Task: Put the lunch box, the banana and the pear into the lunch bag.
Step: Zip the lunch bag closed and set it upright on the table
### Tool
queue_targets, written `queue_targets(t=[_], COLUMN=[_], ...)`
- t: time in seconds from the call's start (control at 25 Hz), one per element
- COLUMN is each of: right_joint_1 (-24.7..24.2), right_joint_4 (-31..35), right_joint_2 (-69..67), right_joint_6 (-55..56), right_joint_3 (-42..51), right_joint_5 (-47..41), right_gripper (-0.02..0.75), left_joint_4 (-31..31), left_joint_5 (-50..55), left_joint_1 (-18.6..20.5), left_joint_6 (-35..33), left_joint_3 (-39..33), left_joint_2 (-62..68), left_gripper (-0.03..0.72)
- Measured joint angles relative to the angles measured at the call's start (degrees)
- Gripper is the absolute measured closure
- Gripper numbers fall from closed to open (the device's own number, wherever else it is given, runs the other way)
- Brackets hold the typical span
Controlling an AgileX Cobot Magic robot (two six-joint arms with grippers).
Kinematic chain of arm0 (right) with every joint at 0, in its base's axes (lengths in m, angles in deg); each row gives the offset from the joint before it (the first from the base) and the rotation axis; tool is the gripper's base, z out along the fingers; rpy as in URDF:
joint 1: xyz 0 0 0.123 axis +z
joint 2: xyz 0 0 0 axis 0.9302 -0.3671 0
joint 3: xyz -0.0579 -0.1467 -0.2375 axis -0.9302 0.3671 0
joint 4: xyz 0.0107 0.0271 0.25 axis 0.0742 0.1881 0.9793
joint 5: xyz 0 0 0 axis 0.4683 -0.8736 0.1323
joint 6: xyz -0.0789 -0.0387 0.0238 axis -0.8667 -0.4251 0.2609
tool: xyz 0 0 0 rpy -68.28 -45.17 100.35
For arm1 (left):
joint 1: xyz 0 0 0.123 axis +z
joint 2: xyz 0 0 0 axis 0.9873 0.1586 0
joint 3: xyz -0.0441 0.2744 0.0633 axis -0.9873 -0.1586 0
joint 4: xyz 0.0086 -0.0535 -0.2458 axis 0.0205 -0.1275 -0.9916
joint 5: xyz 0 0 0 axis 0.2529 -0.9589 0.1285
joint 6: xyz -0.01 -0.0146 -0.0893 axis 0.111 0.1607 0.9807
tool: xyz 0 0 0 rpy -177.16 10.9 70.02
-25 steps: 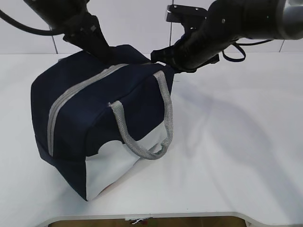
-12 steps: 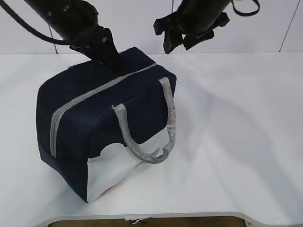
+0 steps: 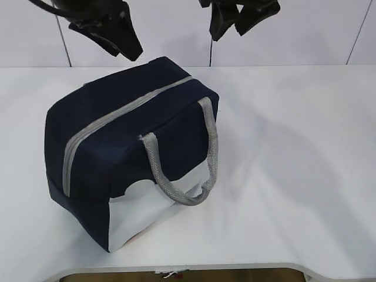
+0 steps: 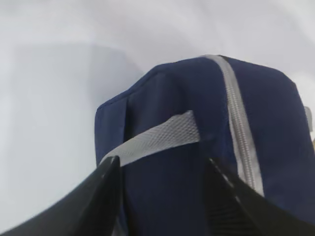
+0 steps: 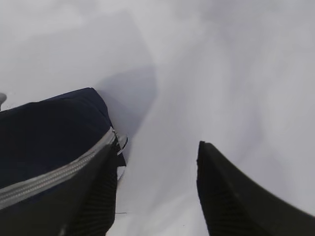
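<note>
Lunch bag (image 3: 126, 147) sits upright on the white table (image 3: 294, 176), left of centre in the exterior view, nothing touching it. Navy body, grey zipper (image 3: 117, 114) running along the top from the near-left end to the far-right end; zipper looks closed along its visible length. One grey woven handle (image 3: 188, 158) droops down the near side over the white side panel (image 3: 147, 214). Left gripper (image 3: 111, 35) hangs in the air above and behind the bag's far-left top edge, clear of the fabric. Left wrist view: bag (image 4: 206, 147) directly below and ahead of the left gripper (image 4: 162, 196), both dark fingers spread with the bag's end, a grey handle strap (image 4: 157, 140) and the zipper (image 4: 238, 128) visible between them; jaws released, gripping nothing. Right gripper (image 3: 241, 17) is up at the top edge of the exterior view, above and beyond the bag's far-right corner, well apart from it. Right wrist view: right gripper (image 5: 157, 191) fingers stand wide apart with bare table between them; bag corner (image 5: 54, 132) and zipper end with a thin metal ring pull (image 5: 120, 142) lie below the left-hand finger. Right jaws released, empty. Lunch box, banana and pear not visible in any view.
</note>
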Motion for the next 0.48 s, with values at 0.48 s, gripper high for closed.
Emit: queue_targets(t=[0.48], right_joint_1=[0.00], right_joint_4=[0.78], right_joint_2=[17.74], right_joint_6=[-0.32], right_joint_3=[14.41], right_joint_5=[-0.35], right_gripper=[0.325], left_joint_4=[13.68], left_joint_5=[0.70], left_joint_1=[0.00], left_joint_6=[12.60], left_joint_3=[-9.87], left_joint_2=[-18.93], left_gripper=[0.307])
